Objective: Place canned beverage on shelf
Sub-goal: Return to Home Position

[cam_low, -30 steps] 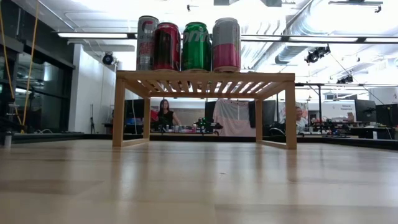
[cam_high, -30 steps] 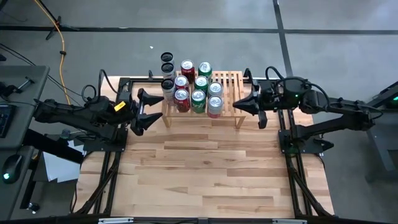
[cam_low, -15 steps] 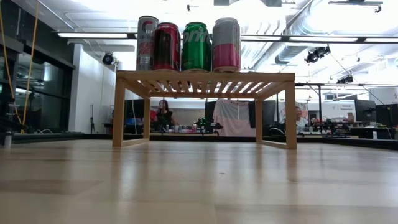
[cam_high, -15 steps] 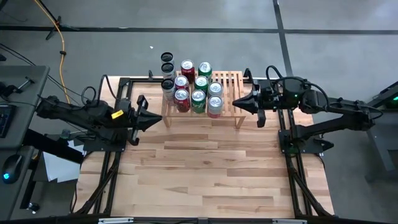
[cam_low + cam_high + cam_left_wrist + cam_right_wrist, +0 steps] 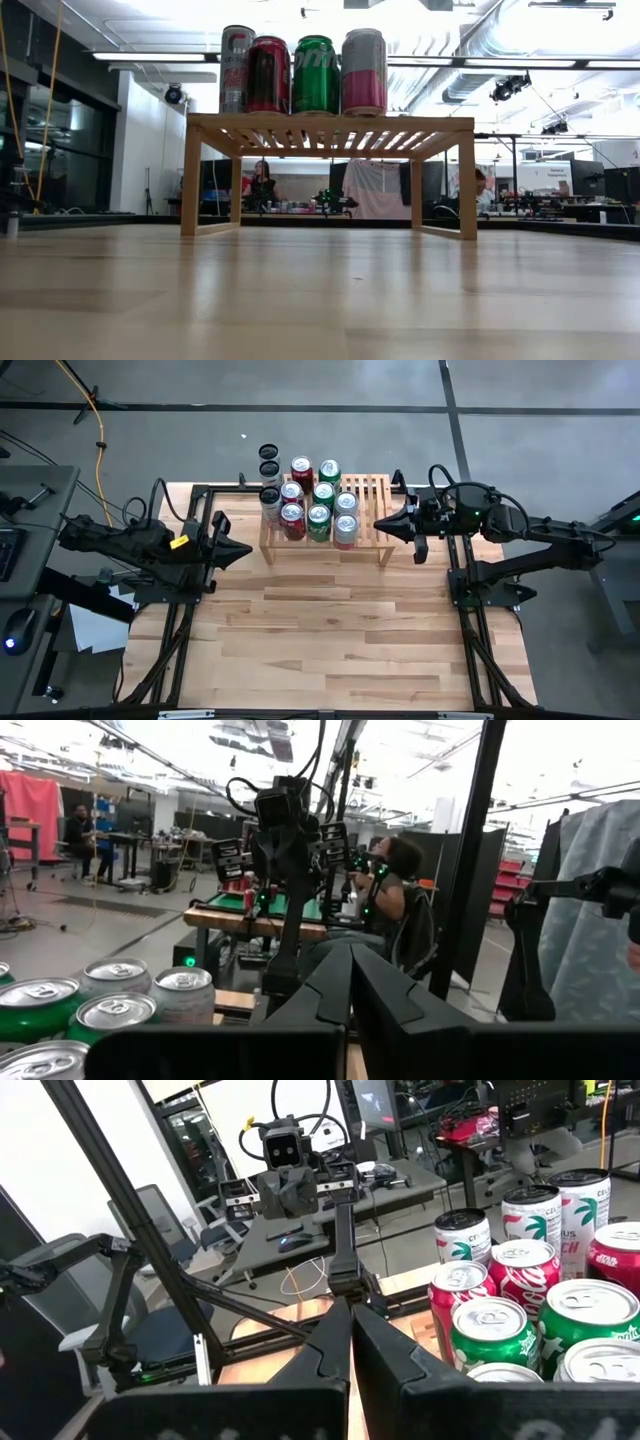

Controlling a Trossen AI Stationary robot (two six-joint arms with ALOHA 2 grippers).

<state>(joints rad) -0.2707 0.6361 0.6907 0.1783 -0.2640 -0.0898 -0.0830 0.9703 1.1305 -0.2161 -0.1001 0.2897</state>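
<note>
The light-wood shelf point(image 5: 372, 500) stands at the table's far middle on its short legs point(image 5: 467, 190). Several cans point(image 5: 319, 518) stand upright on its slatted top: red, green, silver and pink ones point(image 5: 316, 75), filling its left part. My left gripper point(image 5: 247, 550) is shut and empty, just off the shelf's left end, pointing at it. My right gripper point(image 5: 380, 525) is shut and empty above the shelf's right end. The cans show beside the shut fingers in the left wrist view point(image 5: 110, 1010) and the right wrist view point(image 5: 520, 1310).
The shelf's right slats point(image 5: 374, 488) are bare. Black frame rails point(image 5: 180, 630) run along both table sides. The near half of the wooden table point(image 5: 330, 650) holds nothing. People sit in the room beyond point(image 5: 263, 182).
My left gripper has shut from wide open and moved slightly toward the table's near side, still just off the shelf's left end, holding nothing. The cans and the shelf have stayed where they were.
</note>
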